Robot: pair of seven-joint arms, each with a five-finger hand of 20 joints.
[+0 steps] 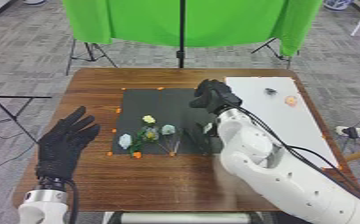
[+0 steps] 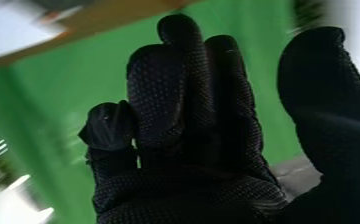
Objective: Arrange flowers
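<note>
Holding fingers mostly straight and close together, with the thumb set apart, pinching nothing. Probably calling for a light pinch on one stem, away from the petals, then a slow lift clear of neighbouring blooms. Hovering with the right hand by the black mat's far right corner, beyond the yellow flower and pale blue flower; slanting in with the right arm. Waiting at the mat's left with the left hand, fingers loosely spread.
</note>
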